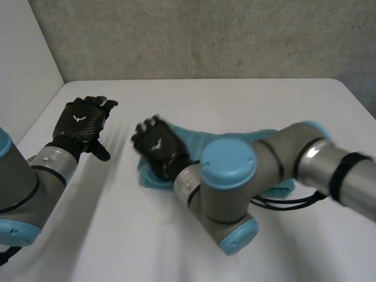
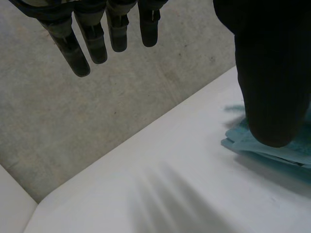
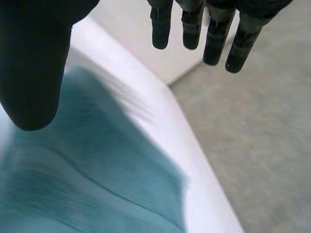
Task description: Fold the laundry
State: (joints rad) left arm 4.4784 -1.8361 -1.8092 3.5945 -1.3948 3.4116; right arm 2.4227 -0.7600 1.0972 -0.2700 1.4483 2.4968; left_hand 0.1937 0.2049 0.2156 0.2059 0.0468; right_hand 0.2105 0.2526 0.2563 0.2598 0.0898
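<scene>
A folded blue cloth (image 1: 202, 140) lies at the middle of the white table (image 1: 235, 97), much of it hidden under my right arm. My right hand (image 1: 157, 147) hovers over the cloth's left end, palm down. In the right wrist view its fingers (image 3: 214, 39) are straight and apart from the thumb, with the cloth (image 3: 97, 184) below the palm and nothing held. My left hand (image 1: 79, 123) is raised over the table's left part, clear of the cloth. Its fingers (image 2: 77, 53) are spread straight, and the cloth's edge (image 2: 272, 153) lies beyond its thumb.
The table's far edge runs along a grey wall (image 1: 205, 35). A white panel (image 1: 23, 64) stands at the left beside the table's rounded corner. My right arm's elbow (image 1: 229, 194) reaches across the table's front middle. Bare table top (image 1: 111, 223) lies between the arms.
</scene>
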